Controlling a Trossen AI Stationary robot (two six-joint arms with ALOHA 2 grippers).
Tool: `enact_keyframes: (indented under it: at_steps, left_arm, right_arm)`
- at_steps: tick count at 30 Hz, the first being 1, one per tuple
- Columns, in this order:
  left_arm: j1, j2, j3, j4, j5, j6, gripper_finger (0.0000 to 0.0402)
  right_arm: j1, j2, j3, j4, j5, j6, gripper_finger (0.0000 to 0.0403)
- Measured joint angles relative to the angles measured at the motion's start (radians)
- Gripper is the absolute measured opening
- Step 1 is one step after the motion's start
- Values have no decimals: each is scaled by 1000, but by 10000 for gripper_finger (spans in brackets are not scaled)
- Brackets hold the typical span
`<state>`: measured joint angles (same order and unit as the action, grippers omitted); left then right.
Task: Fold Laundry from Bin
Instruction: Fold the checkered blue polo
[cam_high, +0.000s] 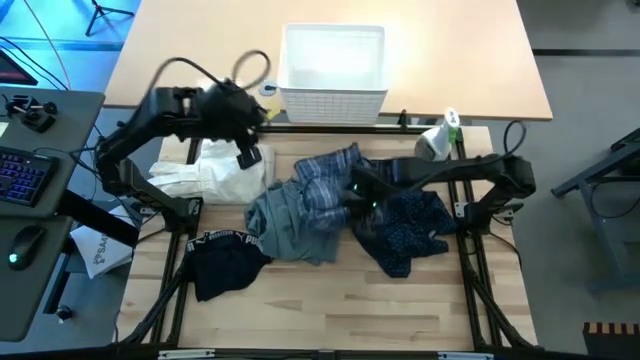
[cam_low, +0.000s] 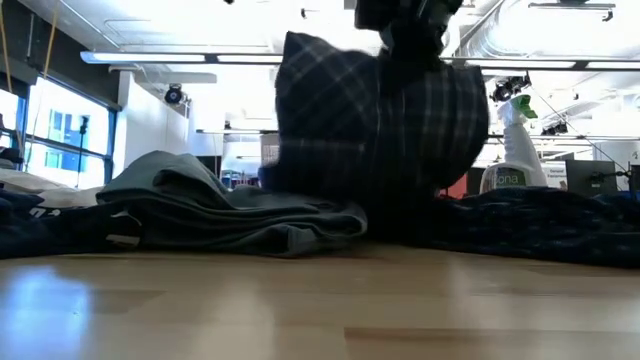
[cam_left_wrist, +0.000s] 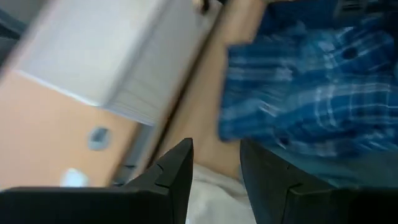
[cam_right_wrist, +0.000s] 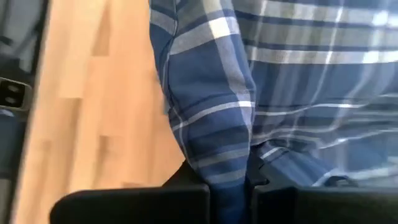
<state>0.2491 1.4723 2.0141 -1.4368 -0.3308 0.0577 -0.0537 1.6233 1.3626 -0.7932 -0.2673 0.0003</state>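
The laundry lies in a heap mid-table: blue-white plaid shirt (cam_high: 325, 178), grey-green top (cam_high: 285, 225), navy dotted trousers (cam_high: 410, 228), a black piece with white lettering (cam_high: 225, 262) and a white cloth (cam_high: 215, 175). The white bin (cam_high: 335, 100) stands on the far table beyond the heap. My right gripper (cam_high: 352, 187) is shut on the plaid shirt (cam_low: 380, 130), which stands up in a hump. My left gripper (cam_high: 248, 155) hovers open above the white cloth (cam_left_wrist: 211, 186), with nothing between its fingers (cam_left_wrist: 180, 168). My right gripper pinches a raised fold of the plaid shirt (cam_right_wrist: 217, 149) between its two fingers, coming slanting down from the table's right side. The cloth bunches and hangs below the gripper (cam_right_wrist: 229, 177). The shirt's lower part rests on the table among the other garments.
A spray bottle (cam_high: 440, 138) stands at the far right, by the frame rail. A desk with a keyboard (cam_high: 25, 175) and mouse lies off the table's left. Bare wood (cam_high: 330, 310) stretches along the near edge.
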Motion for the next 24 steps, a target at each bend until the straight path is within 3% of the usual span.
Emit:
enact_keyframes:
  at_steps: [6, 12, 16, 18, 21, 24]
  left_arm:
    - [6, -3, -281, 186, 236, -19, 119]
    - [18, 8, -654, 690, 468, -4, 119]
    - [62, 59, -872, 1110, 694, -66, 119]
    - [80, 98, -944, 1239, 824, -131, 119]
    - [69, 164, -1005, 1303, 1089, -150, 117]
    - [26, 207, -1038, 1291, 1271, -146, 106]
  right_arm:
    - [50, 2, -54, 121, -71, 83, 13]
    - [47, 2, -30, 119, -65, 47, 11]
    - [68, -4, -28, 122, 8, 45, 11]
    - [80, -14, -28, 123, 55, 44, 11]
    - [94, -51, -28, 100, 166, 45, 11]
    - [106, -101, -28, 67, 313, 43, 11]
